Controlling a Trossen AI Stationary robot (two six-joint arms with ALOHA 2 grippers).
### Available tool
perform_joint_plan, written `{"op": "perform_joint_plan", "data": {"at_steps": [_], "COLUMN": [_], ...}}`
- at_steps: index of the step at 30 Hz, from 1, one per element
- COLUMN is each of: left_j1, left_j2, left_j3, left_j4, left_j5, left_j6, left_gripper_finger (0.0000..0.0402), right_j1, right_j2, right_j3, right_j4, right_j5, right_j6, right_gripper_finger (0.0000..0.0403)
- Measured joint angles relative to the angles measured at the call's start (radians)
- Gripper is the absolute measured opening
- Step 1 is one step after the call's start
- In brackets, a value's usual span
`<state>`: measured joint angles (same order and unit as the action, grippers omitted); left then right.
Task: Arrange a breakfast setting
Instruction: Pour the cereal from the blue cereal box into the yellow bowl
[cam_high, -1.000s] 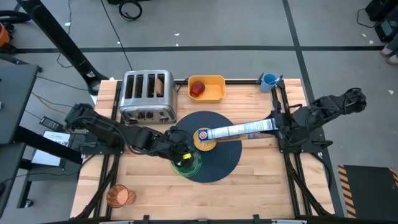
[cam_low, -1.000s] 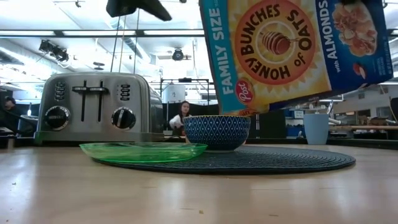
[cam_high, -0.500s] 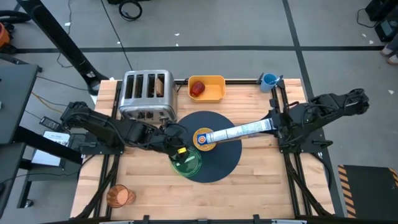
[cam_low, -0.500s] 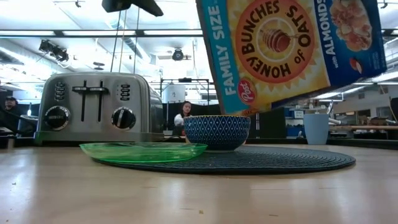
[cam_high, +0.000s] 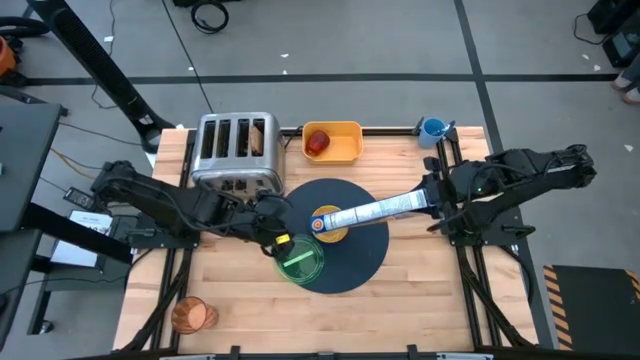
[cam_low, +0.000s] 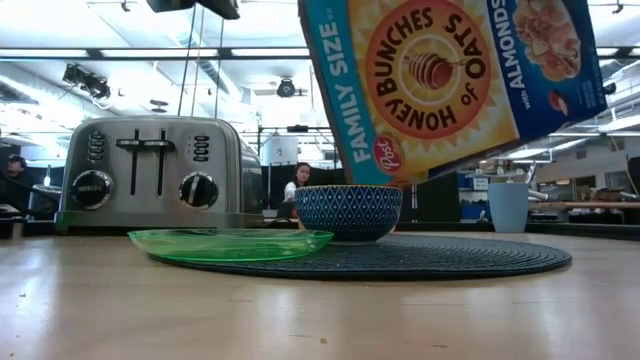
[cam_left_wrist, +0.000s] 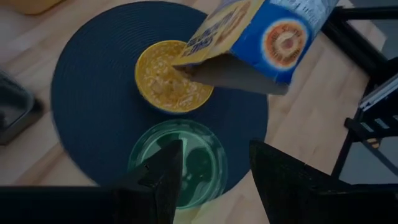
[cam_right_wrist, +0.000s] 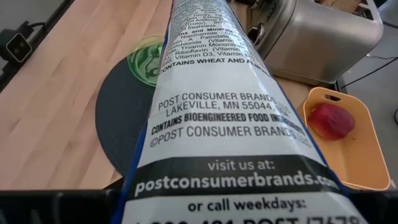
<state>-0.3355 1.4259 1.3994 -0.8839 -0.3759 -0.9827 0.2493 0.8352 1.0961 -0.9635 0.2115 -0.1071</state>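
Over on the left, the amber cup (cam_high: 191, 315) sits alone near the table's front left corner, well apart from the action. The left gripper (cam_high: 268, 226) hovers high above the near-left edge of the mat (cam_high: 363, 260), fingers (cam_left_wrist: 163, 177) spread apart and holding nothing, with the green plate (cam_high: 300, 262) directly below and slightly ahead of them. Behind it, toast (cam_high: 258, 136) stands in the toaster (cam_high: 236, 155).

Centre stage: the cereal bowl (cam_high: 328, 224) rests on the mat, touching or just beside the plate. The cereal box (cam_high: 378, 211) stretches its long axis from the bowl out to the right, mouth tipped down over the bowl, cereal showing inside. The apple (cam_high: 317, 141) waits in the yellow tray (cam_high: 349, 141) at the back.

On the right, the right gripper (cam_high: 430, 198) is clamped on the box's far end. For the toast, the left arm looks nearer.
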Motion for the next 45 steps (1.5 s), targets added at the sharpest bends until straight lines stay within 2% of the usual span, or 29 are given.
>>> {"op": "perform_joint_plan", "data": {"at_steps": [12,20,34,45], "left_j1": [0.02,0.024,0.024,0.024], "left_j2": [-0.032,-0.035,-0.035,-0.035], "left_j3": [0.0,0.0,0.0,0.0], "left_j4": [-0.028,-0.029,-0.038,-0.075], "left_j5": [-0.012,-0.012,-0.011,0.034], "left_j6": [0.025,0.052,0.055,0.058], "left_gripper_finger": [0.0189,0.0189,0.0189,0.0189], "right_j1": [-0.003,-0.005,-0.009,-0.02], "right_j2": [0.008,0.061,0.116,0.163], "right_j3": [0.001,0.1,0.139,0.183], "right_j4": [0.005,-0.031,-0.071,-0.101], "right_j5": [-0.016,-0.002,-0.007,-0.025], "right_j6": [0.007,-0.063,-0.082,-0.099], "right_gripper_finger": [0.0185,0.0185,0.0185,0.0185]}}
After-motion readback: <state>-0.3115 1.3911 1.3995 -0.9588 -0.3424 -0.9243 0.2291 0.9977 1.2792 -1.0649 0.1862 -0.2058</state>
